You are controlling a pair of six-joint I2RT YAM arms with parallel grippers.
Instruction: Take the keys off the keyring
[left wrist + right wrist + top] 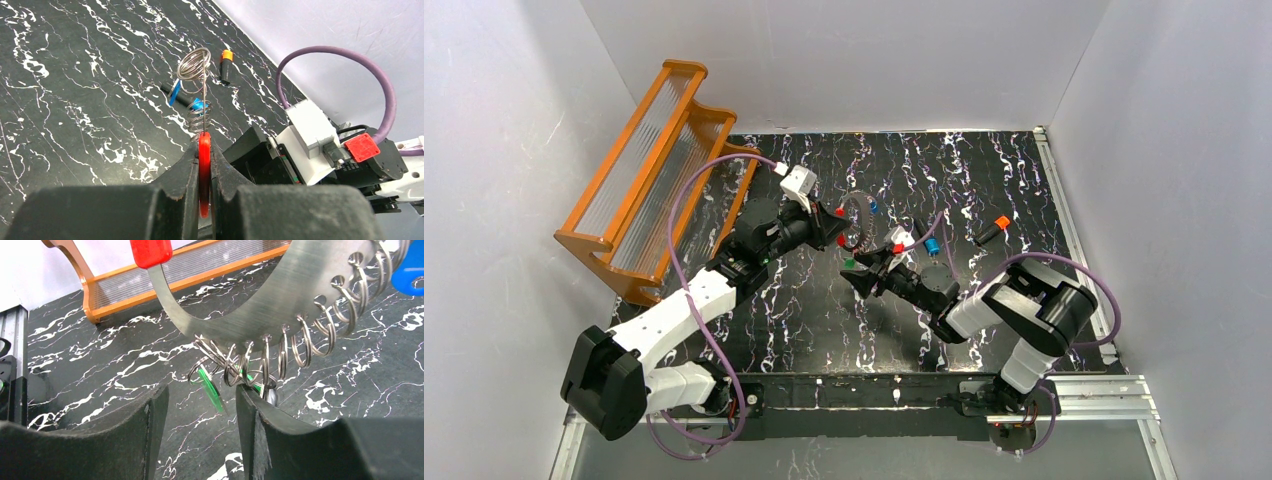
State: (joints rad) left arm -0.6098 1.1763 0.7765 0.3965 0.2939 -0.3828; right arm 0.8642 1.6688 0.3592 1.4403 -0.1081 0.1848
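Note:
The keyring [856, 222] is a curved silver band with red plastic ends and several small split rings along its edge, held in the air. My left gripper [832, 231] is shut on one red end [203, 160]. In the right wrist view the band [260, 305] arches overhead. A green-headed key [210, 388] hangs from its rings between my open right gripper's [200, 415] fingers without touching them. A blue-headed key [411, 265] hangs at the band's far end and also shows in the left wrist view [174, 93]. My right gripper [858, 273] sits just below the ring.
An orange wooden rack [649, 180] stands at the back left. Two black cylinders lie on the marbled table behind the right arm, one blue-tipped [932, 245] and one orange-tipped [996, 228]. Purple cables loop over both arms.

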